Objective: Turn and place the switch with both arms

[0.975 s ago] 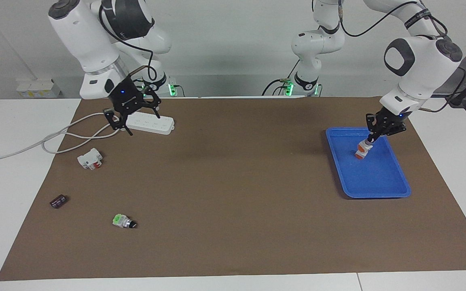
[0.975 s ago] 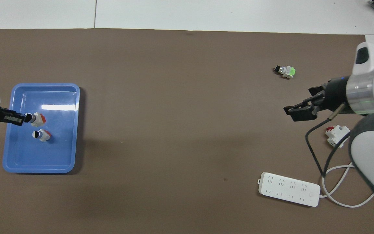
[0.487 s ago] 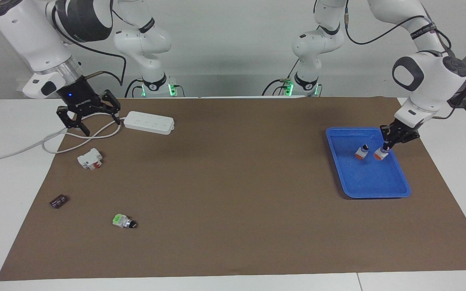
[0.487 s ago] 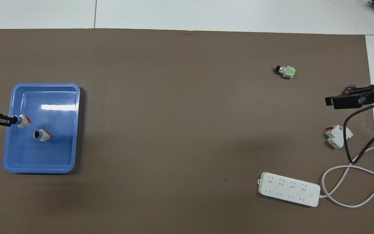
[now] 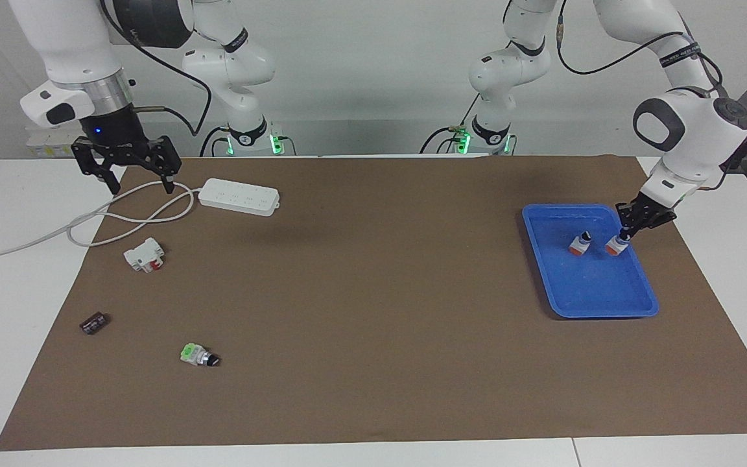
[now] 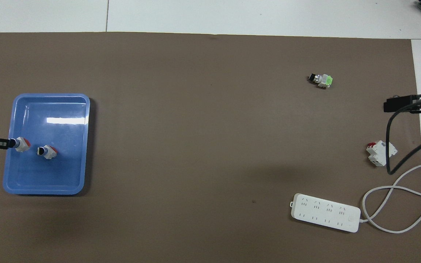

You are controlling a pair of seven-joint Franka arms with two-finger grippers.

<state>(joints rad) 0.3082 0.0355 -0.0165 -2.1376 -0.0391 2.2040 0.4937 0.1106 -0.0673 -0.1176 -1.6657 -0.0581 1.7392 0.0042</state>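
My left gripper (image 5: 625, 233) is shut on the black knob tip of an orange-ended switch (image 5: 615, 246) and holds it low in the blue tray (image 5: 591, 310), orange end down, by the tray wall toward the left arm's end of the table. I cannot tell if it touches the tray floor. In the overhead view the left gripper (image 6: 8, 143) holds this switch (image 6: 23, 144) in the tray (image 6: 49, 97). A second orange-ended switch (image 5: 579, 244) (image 6: 46, 151) lies beside it in the tray. My right gripper (image 5: 140, 183) (image 6: 397, 106) is open and empty, raised over the table.
Toward the right arm's end lie a white power strip (image 5: 238, 196) (image 6: 325, 217) with its looped cable (image 5: 127, 220), a white-and-red breaker block (image 5: 145, 254) (image 6: 380, 153), a small dark part (image 5: 93, 322) and a green-ended switch (image 5: 197, 355) (image 6: 321, 79).
My left gripper has carried the switch past the second switch and lowered it by the tray wall. My right gripper has drawn back from the power strip toward its end of the table.
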